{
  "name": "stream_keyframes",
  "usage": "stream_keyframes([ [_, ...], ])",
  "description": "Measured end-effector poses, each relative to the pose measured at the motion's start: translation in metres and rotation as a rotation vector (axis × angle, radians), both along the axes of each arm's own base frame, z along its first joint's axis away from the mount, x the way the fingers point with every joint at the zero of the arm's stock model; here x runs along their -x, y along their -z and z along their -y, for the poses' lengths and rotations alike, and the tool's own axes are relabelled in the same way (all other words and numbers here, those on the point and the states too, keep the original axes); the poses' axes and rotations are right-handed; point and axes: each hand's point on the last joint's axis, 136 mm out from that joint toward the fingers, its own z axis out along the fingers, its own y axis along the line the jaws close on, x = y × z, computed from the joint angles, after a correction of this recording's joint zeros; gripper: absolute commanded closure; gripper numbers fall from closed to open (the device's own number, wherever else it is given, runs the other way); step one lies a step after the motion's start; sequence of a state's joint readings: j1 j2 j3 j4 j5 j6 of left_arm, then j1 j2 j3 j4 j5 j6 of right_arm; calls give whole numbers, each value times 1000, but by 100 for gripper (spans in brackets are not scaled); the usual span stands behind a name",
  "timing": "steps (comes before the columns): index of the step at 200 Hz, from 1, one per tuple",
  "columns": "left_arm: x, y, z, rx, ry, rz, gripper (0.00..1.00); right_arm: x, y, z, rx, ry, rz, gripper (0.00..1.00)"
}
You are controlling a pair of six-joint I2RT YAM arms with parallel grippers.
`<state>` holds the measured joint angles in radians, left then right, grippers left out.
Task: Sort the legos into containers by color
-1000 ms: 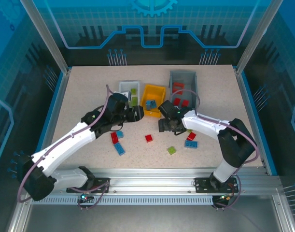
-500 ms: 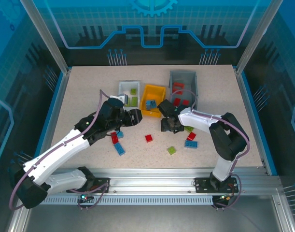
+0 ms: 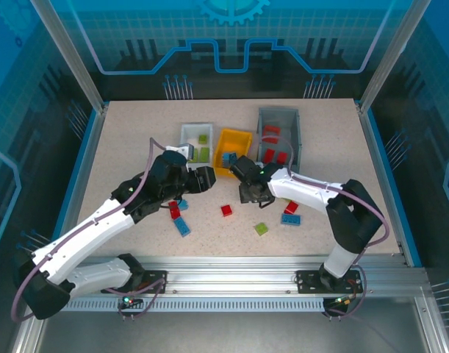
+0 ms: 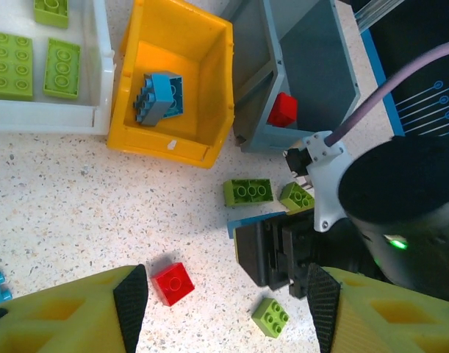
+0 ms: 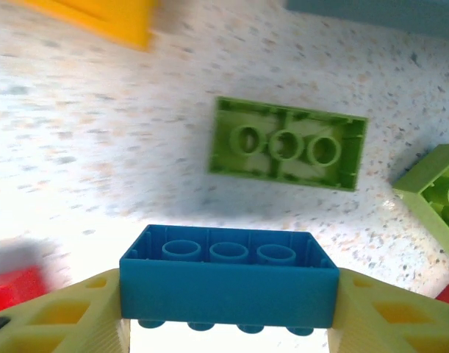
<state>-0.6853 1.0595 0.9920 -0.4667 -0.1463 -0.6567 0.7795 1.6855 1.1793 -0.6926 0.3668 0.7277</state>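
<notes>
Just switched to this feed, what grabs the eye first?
A blue rectangular plastic brick held by the right gripper over the speckled table. Beyond stand three plastic bins: a white bin of green bricks, a yellow bin of blue, a grey bin of red.

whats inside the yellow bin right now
A blue lego lies on the floor of the yellow bin; nothing else is visible there. Whether it is one brick or two cannot be told; anything beneath it is covered.

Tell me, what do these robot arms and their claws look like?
White segments with black joints form the left arm and right arm, each trailing a purple cable. The left claw and right claw have two yellow fingers each.
</notes>
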Motion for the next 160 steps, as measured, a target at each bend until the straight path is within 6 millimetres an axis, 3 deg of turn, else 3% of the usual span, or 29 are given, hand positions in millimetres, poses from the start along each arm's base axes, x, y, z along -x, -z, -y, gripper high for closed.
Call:
stream_keyframes([
  [34,4,-13,-4,18,-9,40,37,-32,-57,-34,-109,-8,110,40],
  [63,3,-17,-7,17,-23,54,37,-87,-90,-62,-173,14,192,40],
  [84,3,-17,-8,14,-28,57,37,-127,-87,-69,-182,48,210,40],
  [121,3,-17,-8,13,-28,56,37,-184,-59,-66,-150,104,191,40],
  [142,2,-16,-8,11,-28,54,37,-201,-50,-66,-139,119,182,34],
  [160,2,-14,-8,8,-29,52,37,-203,-45,-66,-127,123,166,27],
])
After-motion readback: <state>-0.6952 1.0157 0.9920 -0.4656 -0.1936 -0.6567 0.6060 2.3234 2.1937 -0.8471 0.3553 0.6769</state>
